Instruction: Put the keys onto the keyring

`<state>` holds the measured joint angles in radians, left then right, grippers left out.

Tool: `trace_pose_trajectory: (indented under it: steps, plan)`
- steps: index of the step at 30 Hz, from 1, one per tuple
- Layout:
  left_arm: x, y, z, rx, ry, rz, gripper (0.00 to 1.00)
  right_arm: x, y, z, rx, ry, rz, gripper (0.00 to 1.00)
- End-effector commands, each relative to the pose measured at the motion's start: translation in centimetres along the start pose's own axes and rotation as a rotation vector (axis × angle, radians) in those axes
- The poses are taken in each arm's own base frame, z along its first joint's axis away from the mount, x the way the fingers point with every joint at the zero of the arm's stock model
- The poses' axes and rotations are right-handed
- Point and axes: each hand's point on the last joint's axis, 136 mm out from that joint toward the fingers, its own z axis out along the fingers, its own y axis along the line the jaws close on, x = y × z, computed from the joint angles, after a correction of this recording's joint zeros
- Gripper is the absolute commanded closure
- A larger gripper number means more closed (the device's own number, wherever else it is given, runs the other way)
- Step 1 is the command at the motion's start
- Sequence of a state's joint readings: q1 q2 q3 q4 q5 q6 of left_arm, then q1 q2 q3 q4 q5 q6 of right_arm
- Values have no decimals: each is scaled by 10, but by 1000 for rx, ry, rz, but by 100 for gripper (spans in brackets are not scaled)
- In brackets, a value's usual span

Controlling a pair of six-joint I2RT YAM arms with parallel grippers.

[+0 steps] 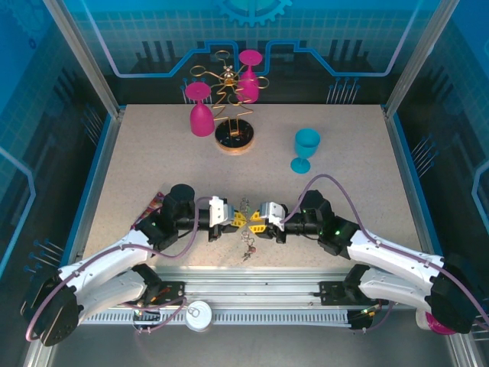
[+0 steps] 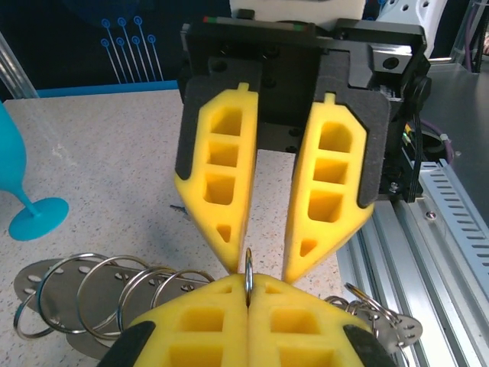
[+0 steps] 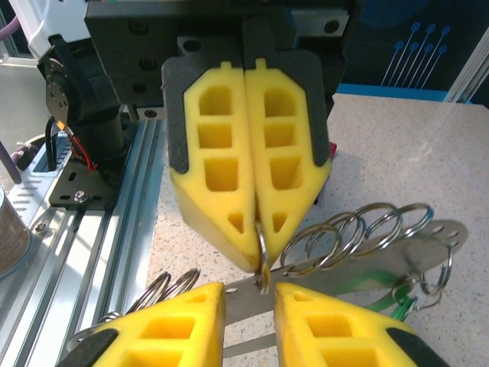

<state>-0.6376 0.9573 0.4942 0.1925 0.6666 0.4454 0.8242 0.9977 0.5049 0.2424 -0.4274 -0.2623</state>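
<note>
Speckled table, blue goblet; left end effector tight on keyring, right end effector slightly open.

A teal goblet is standing upright on the speckled table, beyond the fingers and to their right; two pink goblets are hanging bowl-down on a gold wire rack, well beyond the fingers; a printed packet is lying to their left, partly hidden.
</note>
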Motion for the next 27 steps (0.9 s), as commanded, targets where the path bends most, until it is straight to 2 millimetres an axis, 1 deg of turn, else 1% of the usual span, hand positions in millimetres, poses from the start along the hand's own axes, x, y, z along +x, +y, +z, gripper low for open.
trace_pose_trajectory:
  steps: [1,6,10,13,15,16,18,19,20,23,27]
  plan:
    - [-11,-8,-2,47,-41,32,100,-13,-3,-4,17,-51,-30,76]
    - [-11,-10,-2,57,-40,36,100,-13,-3,-3,16,-44,-42,78]
    - [-13,-11,-2,67,-40,36,100,-16,-1,1,-9,-47,-53,83]
    - [-14,-13,-2,81,-40,32,100,-18,0,3,-23,-47,-55,90]
    - [-14,-13,-3,81,-35,25,100,-19,1,4,-32,-50,-57,100]
    - [-13,-12,-3,75,-31,22,100,-19,1,4,-33,-51,-58,100]
    - [-10,-8,-3,51,-16,11,92,-20,1,2,-27,-54,-60,100]
    - [-9,-6,-3,35,-7,4,84,-20,0,1,-21,-55,-57,100]
    - [-7,-5,-4,18,-1,-4,73,-20,0,0,-16,-56,-53,100]
    - [-4,-2,-7,-14,7,-17,58,-18,0,-2,-13,-56,-30,100]
    - [1,-1,-13,-59,23,-43,56,-15,-1,-4,-12,-60,-8,100]
